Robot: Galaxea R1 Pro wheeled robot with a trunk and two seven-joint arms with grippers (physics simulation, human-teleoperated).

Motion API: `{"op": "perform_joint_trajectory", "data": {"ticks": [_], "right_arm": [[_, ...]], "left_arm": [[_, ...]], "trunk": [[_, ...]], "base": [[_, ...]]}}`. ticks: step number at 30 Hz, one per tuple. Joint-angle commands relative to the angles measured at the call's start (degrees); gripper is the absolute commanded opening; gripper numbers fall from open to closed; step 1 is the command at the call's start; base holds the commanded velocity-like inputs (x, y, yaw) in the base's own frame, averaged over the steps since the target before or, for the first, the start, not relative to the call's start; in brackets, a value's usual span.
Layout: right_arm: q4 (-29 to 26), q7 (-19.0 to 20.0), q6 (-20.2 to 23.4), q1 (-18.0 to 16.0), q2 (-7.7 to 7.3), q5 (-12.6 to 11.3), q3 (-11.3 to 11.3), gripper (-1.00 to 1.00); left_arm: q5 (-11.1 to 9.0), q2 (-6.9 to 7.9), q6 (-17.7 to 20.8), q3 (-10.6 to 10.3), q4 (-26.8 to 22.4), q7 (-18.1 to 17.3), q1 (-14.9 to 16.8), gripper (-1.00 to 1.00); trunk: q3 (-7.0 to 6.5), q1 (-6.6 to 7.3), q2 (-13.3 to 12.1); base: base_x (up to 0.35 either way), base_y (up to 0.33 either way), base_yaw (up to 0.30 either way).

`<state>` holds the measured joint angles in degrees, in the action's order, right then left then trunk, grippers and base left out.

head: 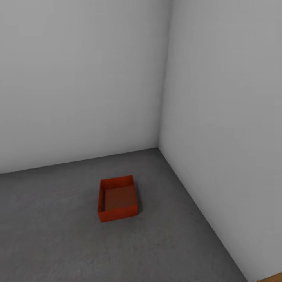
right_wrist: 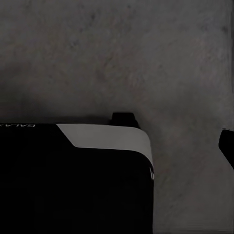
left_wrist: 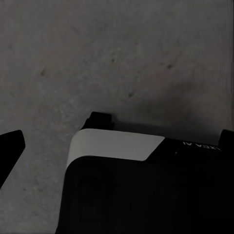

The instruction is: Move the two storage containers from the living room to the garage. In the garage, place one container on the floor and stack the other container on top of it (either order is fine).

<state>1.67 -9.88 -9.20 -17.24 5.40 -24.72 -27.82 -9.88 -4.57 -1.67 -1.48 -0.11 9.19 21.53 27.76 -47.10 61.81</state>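
One red-orange open-top storage container (head: 117, 198) sits upright on the dark grey concrete floor (head: 58, 243) of the garage, near the corner where two white walls meet. Nothing shows inside it. The second container is out of view. In the left wrist view a black fingertip (left_wrist: 10, 145) of my left gripper pokes in at the frame's edge above bare concrete. A black fingertip (right_wrist: 227, 145) of my right gripper does the same in the right wrist view. Both fingers stand far out to the side, and nothing is between them.
White walls (head: 78, 78) close the corner behind and to the right of the container. My own black and white base (left_wrist: 146, 185) fills part of both wrist views. A sliver of light wood floor (head: 274, 278) shows at the bottom right.
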Motion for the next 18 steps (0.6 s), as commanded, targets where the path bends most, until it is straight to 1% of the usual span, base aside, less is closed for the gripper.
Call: {"op": "perform_joint_trajectory", "data": {"ticks": [1, 10, 18], "right_arm": [[0.18, -0.05, -0.29, -0.07, 0.05, -0.51, -0.48, 1.0], [0.18, -0.05, -0.29, -0.07, 0.05, -0.51, -0.48, 1.0], [0.18, -0.05, -0.29, -0.07, 0.05, -0.51, -0.48, 1.0]], "left_arm": [[-0.49, -0.01, -0.17, -0.19, 0.02, 0.13, 0.02, 1.0], [-0.49, 0.0, -0.17, -0.19, 0.02, 0.13, 0.01, 1.0], [-0.49, 0.0, -0.17, -0.19, 0.02, 0.13, 0.02, 1.0]], "trunk": [[-0.13, 0.23, -0.38], [-1.75, 2.2, -3.99], [-3.19, 3.96, -7.2]], "base": [[0.0, 0.0, -0.244], [0.0, 0.0, -0.239], [0.0, 0.0, -0.026]]}}
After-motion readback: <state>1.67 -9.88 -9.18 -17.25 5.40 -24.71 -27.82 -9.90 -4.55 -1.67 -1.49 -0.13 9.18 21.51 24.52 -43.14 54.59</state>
